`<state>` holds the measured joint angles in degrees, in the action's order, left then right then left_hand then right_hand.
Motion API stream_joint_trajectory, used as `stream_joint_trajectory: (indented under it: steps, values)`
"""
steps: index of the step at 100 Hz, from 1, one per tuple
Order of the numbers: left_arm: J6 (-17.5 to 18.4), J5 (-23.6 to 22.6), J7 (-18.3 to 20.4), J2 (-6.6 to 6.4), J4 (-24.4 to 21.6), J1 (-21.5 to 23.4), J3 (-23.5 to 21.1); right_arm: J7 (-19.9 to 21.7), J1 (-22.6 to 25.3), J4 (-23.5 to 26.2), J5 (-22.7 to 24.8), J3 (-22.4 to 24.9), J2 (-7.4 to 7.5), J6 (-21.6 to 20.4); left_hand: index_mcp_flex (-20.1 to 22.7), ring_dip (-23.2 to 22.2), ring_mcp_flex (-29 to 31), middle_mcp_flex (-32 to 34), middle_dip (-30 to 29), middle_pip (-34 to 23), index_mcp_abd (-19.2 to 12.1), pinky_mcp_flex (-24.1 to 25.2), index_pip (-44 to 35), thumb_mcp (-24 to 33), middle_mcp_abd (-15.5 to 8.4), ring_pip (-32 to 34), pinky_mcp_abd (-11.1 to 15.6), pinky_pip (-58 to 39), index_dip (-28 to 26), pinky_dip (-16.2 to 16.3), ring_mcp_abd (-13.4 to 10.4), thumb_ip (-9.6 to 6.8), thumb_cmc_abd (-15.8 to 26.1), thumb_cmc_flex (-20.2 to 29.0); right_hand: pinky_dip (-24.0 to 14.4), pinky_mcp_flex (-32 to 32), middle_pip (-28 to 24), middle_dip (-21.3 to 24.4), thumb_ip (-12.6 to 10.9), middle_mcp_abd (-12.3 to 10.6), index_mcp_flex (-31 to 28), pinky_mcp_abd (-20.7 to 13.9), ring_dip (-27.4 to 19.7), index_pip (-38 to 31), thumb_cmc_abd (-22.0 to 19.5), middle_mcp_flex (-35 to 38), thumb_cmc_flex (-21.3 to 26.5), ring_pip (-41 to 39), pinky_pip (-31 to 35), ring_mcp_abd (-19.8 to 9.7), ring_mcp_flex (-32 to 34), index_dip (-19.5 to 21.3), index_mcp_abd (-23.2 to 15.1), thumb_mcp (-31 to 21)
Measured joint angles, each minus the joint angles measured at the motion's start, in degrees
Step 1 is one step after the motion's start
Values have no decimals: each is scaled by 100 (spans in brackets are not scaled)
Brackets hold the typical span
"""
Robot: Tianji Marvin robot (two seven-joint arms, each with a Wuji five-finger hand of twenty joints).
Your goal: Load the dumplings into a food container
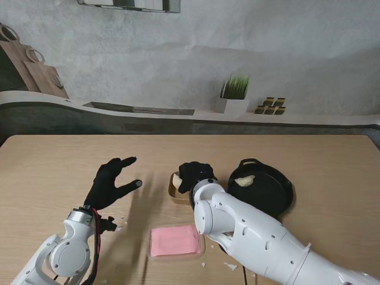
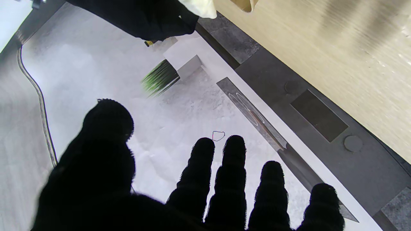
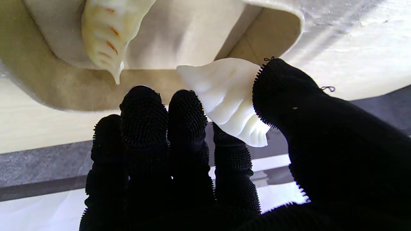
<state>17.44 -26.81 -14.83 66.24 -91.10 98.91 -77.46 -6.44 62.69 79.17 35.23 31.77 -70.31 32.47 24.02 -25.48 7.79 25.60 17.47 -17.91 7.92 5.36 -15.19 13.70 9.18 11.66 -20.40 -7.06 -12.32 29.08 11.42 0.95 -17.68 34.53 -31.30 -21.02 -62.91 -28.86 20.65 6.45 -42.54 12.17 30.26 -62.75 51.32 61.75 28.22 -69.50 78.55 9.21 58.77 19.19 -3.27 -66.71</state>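
A black-gloved right hand [image 3: 224, 154] pinches a white dumpling [image 3: 229, 99] between thumb and fingers, just over the rim of a tan food container [image 1: 173, 191] that already holds another dumpling [image 3: 104, 35]. The left hand [image 1: 110, 181] hovers empty, fingers spread. A black pan [image 1: 267, 193] to the right holds one more dumpling [image 1: 244, 180].

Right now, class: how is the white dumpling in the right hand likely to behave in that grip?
The dumpling, pinched in the right hand, looks smooth and glossy, so probably slippery. Its thin pleated edge may deform. It seems light.
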Motion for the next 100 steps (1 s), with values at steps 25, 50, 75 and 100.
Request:
stream_joint_trajectory:
  steps: [25,50,75,100]
  values:
    - [-1,28,2,0,-25,23,-6,93,-140,-206,-50,-254,-103,215,0,0,0,1,0,0,24,0,0,-1,0,0,0,0,0,0,0,0,1,1,0,0,0,76,-2,0,21,0,-2,-1,-7,-17,4,9,0,0,0,-21,0,-1]
    - [22,18,-28,6,-27,41,-57,591,-211,-85,-105,-367,-40,418,0,0,0,2,0,0,29,0,1,-1,0,0,0,0,0,0,0,0,1,2,59,587,0,147,-833,10,701,-164,141,527,-557,-1258,-147,419,-21,2,-1081,226,204,-72]
    - [31,19,-32,6,-27,42,-62,795,-211,214,-9,-376,107,555,1,0,0,2,0,0,32,0,2,-1,0,0,0,0,0,0,0,0,0,2,61,1447,128,65,-947,-64,2097,-570,297,828,-707,-3336,-428,878,-355,-125,-2801,345,276,170]
    - [73,32,6,1,-17,36,-49,1277,605,1352,874,761,459,-164,1,0,0,0,0,0,36,-2,3,-1,0,0,0,0,0,0,0,0,1,3,38,1678,134,73,-947,-175,2330,-717,299,862,-913,-3819,-499,1132,-578,-238,-3266,341,113,349]
